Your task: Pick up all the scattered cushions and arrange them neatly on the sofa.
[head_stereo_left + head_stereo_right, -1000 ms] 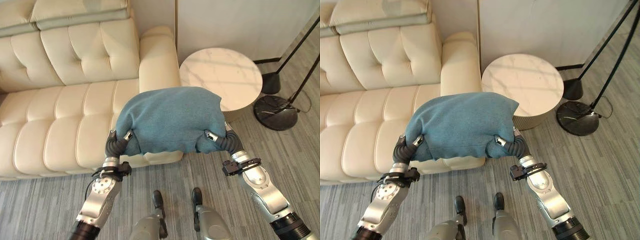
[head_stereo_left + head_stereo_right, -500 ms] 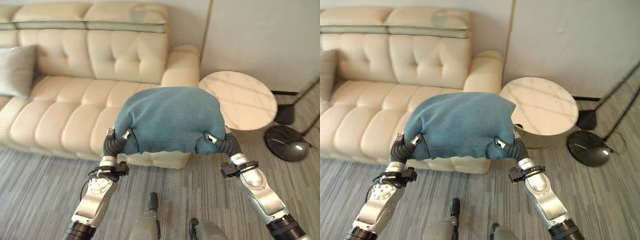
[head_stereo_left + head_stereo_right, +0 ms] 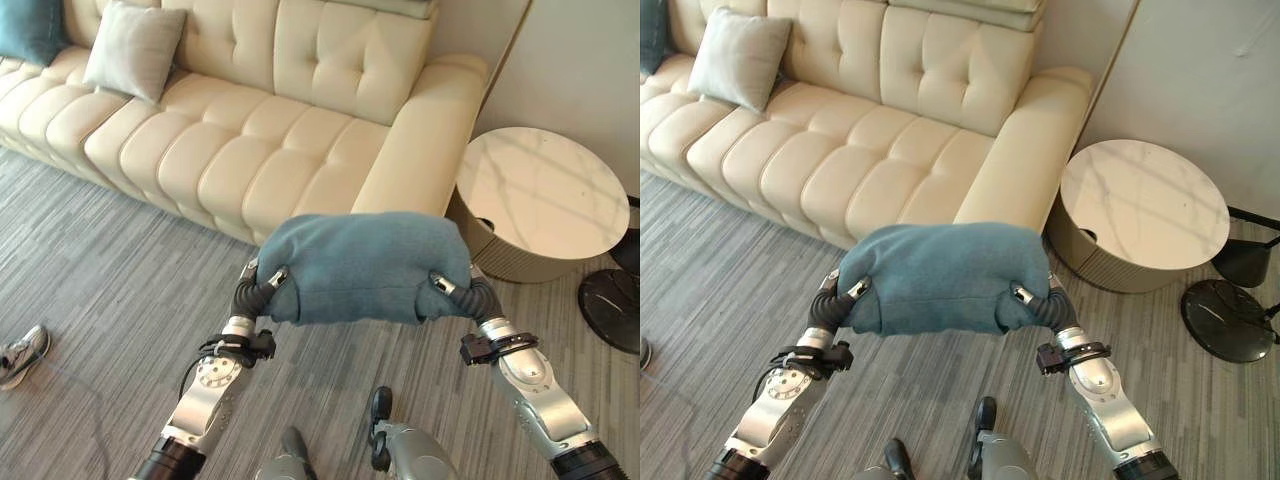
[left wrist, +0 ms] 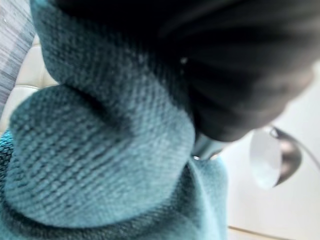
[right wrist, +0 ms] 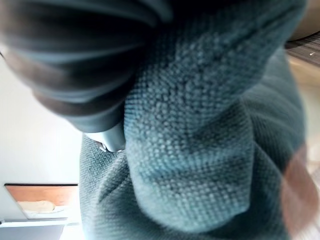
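I've got the soft teal knitted cushion [image 3: 365,265] up off the floor, in front of the cream tufted leather sofa [image 3: 280,130], one end in each hand so it rides level. Left hand [image 3: 262,284] and right hand [image 3: 452,291] both have their fingers curled into the fabric. The eye views show a pale grey cushion [image 3: 740,57] already on the seat; the wrist views show the knit bunching.
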Tool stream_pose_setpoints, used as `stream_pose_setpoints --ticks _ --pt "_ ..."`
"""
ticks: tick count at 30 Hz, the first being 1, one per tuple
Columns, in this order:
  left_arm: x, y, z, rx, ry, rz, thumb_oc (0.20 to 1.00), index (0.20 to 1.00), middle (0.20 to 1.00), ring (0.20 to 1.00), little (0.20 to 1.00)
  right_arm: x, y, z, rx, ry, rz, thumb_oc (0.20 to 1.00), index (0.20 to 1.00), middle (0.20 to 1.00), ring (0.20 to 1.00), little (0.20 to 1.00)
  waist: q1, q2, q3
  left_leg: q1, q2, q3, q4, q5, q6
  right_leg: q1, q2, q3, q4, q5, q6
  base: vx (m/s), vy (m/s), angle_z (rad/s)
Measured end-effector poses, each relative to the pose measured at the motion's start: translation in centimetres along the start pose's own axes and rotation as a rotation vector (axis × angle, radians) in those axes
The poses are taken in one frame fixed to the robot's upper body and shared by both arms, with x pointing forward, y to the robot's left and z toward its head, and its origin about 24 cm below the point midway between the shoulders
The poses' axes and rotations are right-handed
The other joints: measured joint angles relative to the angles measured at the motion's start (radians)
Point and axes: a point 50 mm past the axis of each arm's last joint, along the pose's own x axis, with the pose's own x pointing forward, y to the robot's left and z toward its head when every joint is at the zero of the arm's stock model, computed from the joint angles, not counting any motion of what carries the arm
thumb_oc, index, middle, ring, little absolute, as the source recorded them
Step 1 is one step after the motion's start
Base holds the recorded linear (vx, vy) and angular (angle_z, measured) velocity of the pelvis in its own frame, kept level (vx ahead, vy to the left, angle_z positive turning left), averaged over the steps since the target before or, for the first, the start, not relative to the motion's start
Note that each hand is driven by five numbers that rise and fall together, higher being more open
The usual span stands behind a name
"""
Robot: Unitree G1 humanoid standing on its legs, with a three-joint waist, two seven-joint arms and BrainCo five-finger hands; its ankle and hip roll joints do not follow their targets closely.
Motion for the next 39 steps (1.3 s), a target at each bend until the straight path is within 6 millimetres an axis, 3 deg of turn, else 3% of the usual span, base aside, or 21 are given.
stream_pose_setpoints --ticks 4,9,10,11,13,15,16,19,21,24,25,27,29,30,32,33,34,36,37,38,39 --pt "-0.1 0.7 0.1 0.023 0.001 0.011 0.2 0.2 0.2 0.2 0.2 0.2 0.8 0.0 0.024 -0.006 0.016 0.2 0.2 0.2 0.2 0.2 0.035 -0.005 0.002 -0.029 -0.05 0.001 0.033 -0.026 0.045 -0.015 -0.043 0.033 -0.008 0.033 0.032 0.03 0.193 0.03" --pt "-0.2 1.8 0.5 0.057 -0.004 0.032 0.2 0.2 0.2 0.2 0.2 0.4 1.9 -0.1 0.043 -0.003 0.045 0.2 0.2 0.2 0.2 0.2 0.07 -0.035 0.01 -0.083 -0.097 0.002 0.062 -0.03 0.08 -0.045 -0.071 0.079 -0.05 0.106 0.034 0.05 0.217 0.01" --pt "-0.2 1.9 0.4 0.062 0.0 0.033 0.2 0.2 0.2 0.2 0.2 0.4 2.0 -0.1 0.053 -0.006 0.042 0.2 0.2 0.2 0.2 0.2 0.08 -0.044 0.014 -0.086 -0.114 0.0 0.064 -0.04 0.099 -0.057 -0.085 0.097 -0.032 0.125 0.044 0.08 0.213 -0.07" --pt "-0.2 1.9 0.3 0.062 0.004 0.033 0.2 0.2 0.2 0.2 0.2 0.3 1.9 -0.1 0.048 -0.001 0.041 0.2 0.2 0.2 0.2 0.2 0.073 -0.046 0.016 -0.083 -0.117 0.0 0.049 -0.04 0.112 -0.067 -0.097 0.118 -0.012 0.149 0.079 0.18 0.25 0.03" --pt "-0.2 1.8 0.3 0.056 0.005 0.033 0.2 0.2 0.2 0.2 0.2 0.2 1.9 -0.2 0.048 0.004 0.042 0.2 0.2 0.2 0.2 0.2 0.075 -0.05 0.018 -0.072 -0.106 0.007 0.045 -0.025 0.127 -0.078 -0.104 0.134 0.069 0.089 0.089 0.17 0.155 0.12" --pt "-0.1 1.6 0.0 0.051 0.014 0.032 0.2 0.2 0.2 0.2 0.2 0.0 1.8 -0.5 0.057 0.01 0.033 0.2 0.2 0.2 0.2 0.2 0.072 -0.052 0.017 -0.069 -0.115 -0.054 0.032 -0.029 0.14 -0.092 -0.046 0.229 0.184 -0.031 0.115 0.17 0.042 0.39" --pt "0.0 1.6 0.1 0.053 0.009 0.031 0.2 0.2 0.2 0.2 0.2 0.0 1.9 -0.3 0.06 0.004 0.033 0.2 0.2 0.2 0.2 0.2 0.061 -0.051 0.019 -0.068 -0.121 -0.079 -0.018 -0.006 0.16 -0.129 -0.006 0.252 0.191 -0.092 0.098 0.24 0.009 0.62" --pt "0.4 1.5 0.1 0.055 0.011 0.025 0.2 0.2 0.2 0.2 0.2 0.0 1.7 -0.2 0.047 0.001 0.037 0.2 0.2 0.2 0.2 0.2 0.045 -0.032 0.031 -0.06 -0.136 -0.121 -0.029 -0.003 0.163 -0.193 0.024 0.268 0.137 -0.092 0.095 0.19 -0.013 0.54" --pt "0.5 1.4 0.0 0.056 0.012 0.022 0.2 0.2 0.2 0.2 0.2 0.0 1.6 -0.2 0.043 0.005 0.037 0.2 0.2 0.2 0.2 0.2 0.025 -0.03 0.037 -0.031 -0.155 -0.145 -0.032 0.006 0.142 -0.211 0.008 0.265 0.053 -0.041 0.096 0.21 -0.037 0.62" --pt "0.3 1.3 -0.3 0.046 0.025 0.027 0.2 0.2 0.2 0.2 0.2 0.0 1.6 -0.3 0.044 0.007 0.036 0.2 0.2 0.2 0.2 0.2 0.028 -0.026 0.041 0.01 -0.167 -0.165 -0.024 -0.036 0.12 -0.217 -0.008 0.239 0.01 -0.004 0.085 0.29 -0.111 0.31" --pt "0.2 1.3 -0.5 0.042 0.031 0.032 0.2 0.2 0.2 0.2 0.2 -0.1 1.5 -0.4 0.04 0.011 0.037 0.2 0.2 0.2 0.2 0.2 0.03 -0.026 0.042 0.045 -0.175 -0.192 -0.008 -0.076 0.087 -0.178 -0.032 0.191 -0.015 0.024 0.078 0.31 -0.129 0.42" --pt "0.2 0.9 -0.7 0.027 0.032 0.026 0.2 0.2 0.2 0.2 0.2 -0.3 1.1 -0.6 0.027 0.023 0.029 0.2 0.2 0.2 0.2 0.2 0.017 -0.001 0.044 0.068 -0.159 -0.229 0.015 -0.101 0.054 -0.142 -0.02 0.159 -0.007 0.111 0.042 0.4 -0.215 0.45" --pt "0.2 0.3 -0.7 0.006 0.029 0.019 0.2 0.2 0.2 0.2 0.2 -0.2 0.2 -0.6 -0.013 0.033 0.026 0.2 0.2 0.2 0.2 0.2 0.018 0.034 0.048 0.087 -0.102 -0.264 0.044 -0.116 0.029 -0.132 0.024 0.152 0.078 0.048 -0.017 0.25 -0.17 0.27" --pt "0.2 0.2 -0.7 0.003 0.031 0.015 0.2 0.2 0.2 0.2 0.2 -0.2 -0.1 -0.6 -0.028 0.037 0.027 0.2 0.2 0.2 0.2 0.2 0.017 0.035 0.047 0.089 -0.09 -0.274 0.07 -0.115 0.029 -0.123 0.031 0.147 0.108 0.014 -0.019 0.21 -0.17 0.17" --pt "0.2 0.0 -0.6 0.0 0.023 -0.008 0.2 0.2 0.2 0.2 0.2 -0.3 -0.8 -0.2 -0.048 0.026 0.024 0.2 0.2 0.2 0.2 0.2 0.003 0.042 0.044 0.074 -0.067 -0.276 0.169 -0.112 -0.005 -0.086 0.047 0.128 0.122 -0.033 -0.033 0.18 -0.159 0.29" --pt "0.2 -0.2 -0.6 -0.001 0.024 -0.021 0.2 0.2 0.2 0.2 0.2 -0.4 -1.1 -0.2 -0.05 0.028 0.016 0.2 0.2 0.2 0.2 0.2 -0.003 0.038 0.044 0.046 -0.064 -0.27 0.255 -0.11 -0.019 -0.06 0.049 0.128 0.109 -0.036 -0.033 0.1 -0.103 0.24" --pt "0.1 -0.6 -0.7 -0.009 0.028 -0.032 0.2 0.2 0.2 0.2 0.2 -0.5 -1.4 0.0 -0.057 0.022 0.013 0.2 0.2 0.2 0.2 0.2 -0.006 0.041 0.041 0.009 -0.051 -0.256 0.344 -0.105 -0.036 -0.039 0.054 0.128 0.097 -0.026 -0.058 0.14 -0.136 -0.02" --pt "0.2 -0.7 -0.6 -0.02 0.019 -0.03 0.2 0.2 0.2 0.2 0.2 -0.4 -1.7 0.2 -0.068 0.014 0.01 0.2 0.2 0.2 0.2 0.2 -0.013 0.053 0.033 -0.021 -0.036 -0.256 0.429 -0.072 -0.087 -0.019 0.065 0.132 0.096 -0.062 -0.062 0.11 -0.088 -0.09" --pt "0.2 -0.8 -0.4 -0.023 0.012 -0.035 0.2 0.2 0.2 0.2 0.2 -0.3 -1.7 0.3 -0.066 0.01 0.008 0.2 0.2 0.2 0.2 0.2 -0.023 0.054 0.033 -0.055 -0.029 -0.255 0.485 -0.069 -0.101 -0.013 0.068 0.137 0.091 -0.058 -0.084 0.13 -0.025 -0.07" --pt "0.4 -0.9 -0.2 -0.023 0.003 -0.037 0.2 0.2 0.2 0.2 0.2 -0.3 -1.6 0.3 -0.062 0.007 0.008 0.2 0.2 0.2 0.2 0.2 -0.025 0.051 0.034 -0.083 -0.024 -0.245 0.517 -0.082 -0.106 -0.011 0.07 0.146 0.085 -0.059 -0.093 0.23 0.046 -0.3" --pt "0.6 -0.8 0.1 -0.021 -0.007 -0.035 0.2 0.2 0.2 0.2 0.2 -0.3 -1.6 0.4 -0.062 0.005 0.006 0.2 0.2 0.2 0.2 0.2 -0.027 0.05 0.034 -0.113 -0.031 -0.229 0.445 -0.109 -0.078 -0.007 0.073 0.172 0.063 -0.055 -0.1 0.33 0.135 -0.55"
